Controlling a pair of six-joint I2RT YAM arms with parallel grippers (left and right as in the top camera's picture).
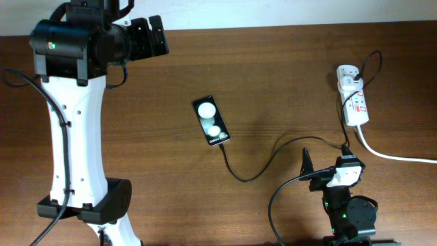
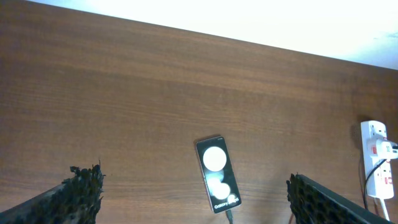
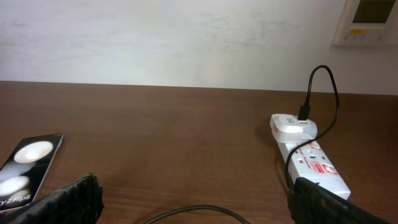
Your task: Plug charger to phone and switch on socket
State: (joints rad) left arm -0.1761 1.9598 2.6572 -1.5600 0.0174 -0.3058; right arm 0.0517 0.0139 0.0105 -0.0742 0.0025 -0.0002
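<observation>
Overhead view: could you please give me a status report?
Left fingers open, right fingers open, both empty. Charger tip at phone text end, seemingly plugged. White charger in socket, nothing blocking.

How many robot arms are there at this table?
2. The left arm is the long white one along the table's left side; the right arm is folded low at the bottom right, below the socket. No others show.

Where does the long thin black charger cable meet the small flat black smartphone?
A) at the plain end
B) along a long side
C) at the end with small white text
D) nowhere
C: in the overhead view, the long thin black charger cable runs up to the small flat black smartphone at its white-text end.
</observation>
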